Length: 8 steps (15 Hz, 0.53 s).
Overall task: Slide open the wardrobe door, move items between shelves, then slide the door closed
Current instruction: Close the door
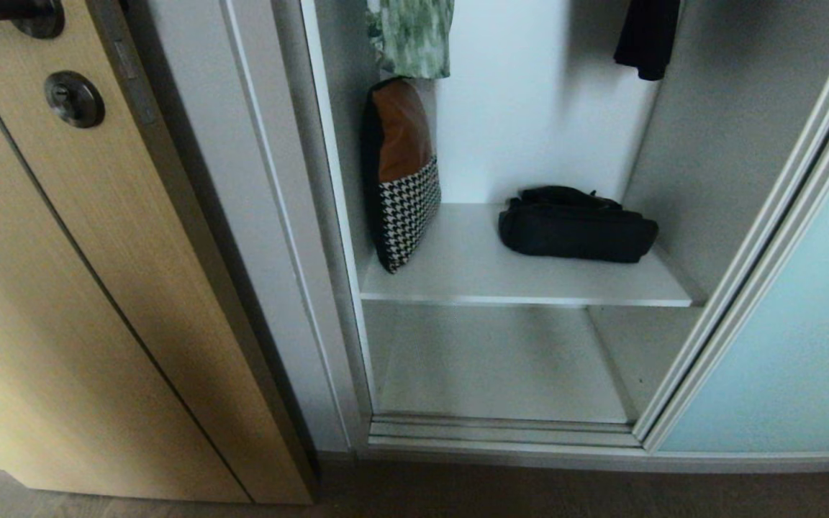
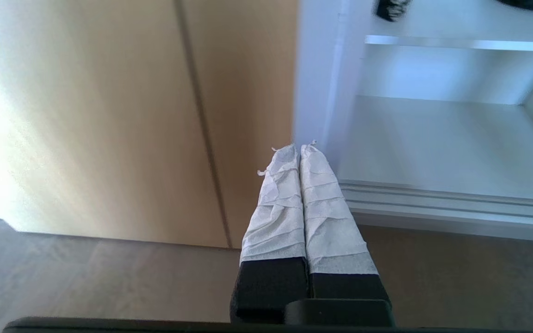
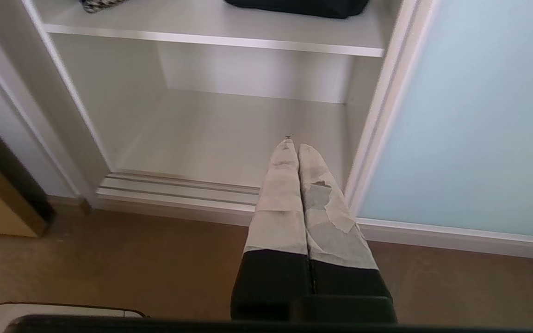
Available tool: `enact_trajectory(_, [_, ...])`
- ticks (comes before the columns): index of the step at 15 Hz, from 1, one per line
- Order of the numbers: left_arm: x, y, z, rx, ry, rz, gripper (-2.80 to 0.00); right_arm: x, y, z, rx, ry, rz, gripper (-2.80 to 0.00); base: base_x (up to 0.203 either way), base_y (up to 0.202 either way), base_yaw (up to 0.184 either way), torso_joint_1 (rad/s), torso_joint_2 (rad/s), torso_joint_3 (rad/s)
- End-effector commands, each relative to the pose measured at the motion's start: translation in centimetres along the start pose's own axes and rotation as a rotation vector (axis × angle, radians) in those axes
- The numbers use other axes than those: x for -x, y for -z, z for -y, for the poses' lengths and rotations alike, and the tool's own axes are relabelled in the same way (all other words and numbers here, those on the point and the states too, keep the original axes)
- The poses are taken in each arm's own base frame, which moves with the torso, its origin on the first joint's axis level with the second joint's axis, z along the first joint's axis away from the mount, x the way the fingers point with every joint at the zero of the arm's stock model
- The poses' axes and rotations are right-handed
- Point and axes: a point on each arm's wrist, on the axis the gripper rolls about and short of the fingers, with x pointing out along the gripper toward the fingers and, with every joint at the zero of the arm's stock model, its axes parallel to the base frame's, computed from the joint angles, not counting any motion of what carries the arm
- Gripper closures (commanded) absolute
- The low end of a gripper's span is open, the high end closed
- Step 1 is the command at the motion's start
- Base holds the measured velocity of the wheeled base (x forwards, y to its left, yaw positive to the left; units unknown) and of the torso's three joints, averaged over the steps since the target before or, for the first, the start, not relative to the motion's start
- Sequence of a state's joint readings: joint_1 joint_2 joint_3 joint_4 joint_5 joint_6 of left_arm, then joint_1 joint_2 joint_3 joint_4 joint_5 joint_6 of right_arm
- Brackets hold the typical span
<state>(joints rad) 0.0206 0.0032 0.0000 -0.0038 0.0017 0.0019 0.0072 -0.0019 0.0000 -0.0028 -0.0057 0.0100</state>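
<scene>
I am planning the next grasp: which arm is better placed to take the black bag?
Probably the right. The right claw points into the open wardrobe beside the door, below the bag on the shelf. The left claw faces the wooden door.

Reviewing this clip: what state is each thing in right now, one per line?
sliding wardrobe door: slid open to the right.
black bag: lying on the upper shelf.
lower shelf: nothing on it.
houndstooth cushion: upright against the left wall.
left gripper: shut, empty.
right gripper: shut, empty.
</scene>
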Motion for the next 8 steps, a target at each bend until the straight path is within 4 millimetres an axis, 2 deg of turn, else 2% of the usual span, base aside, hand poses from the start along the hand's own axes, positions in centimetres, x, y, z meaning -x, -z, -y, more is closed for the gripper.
enact_trajectory(1, [-0.01,-0.01,0.00,0.000,-0.002,-0.001,0.00,0.02,0.00,0.00,0.000,0.000,0.003,0.00,0.000,-0.197,0.001,0.002,0.00,-0.005])
enact_trajectory(8, [-0.01,-0.01,0.00,0.000,-0.002,-0.001,0.00,0.01,0.03,0.00,-0.001,-0.002,-0.002,0.00,0.000,-0.195,0.001,0.001,0.00,0.003])
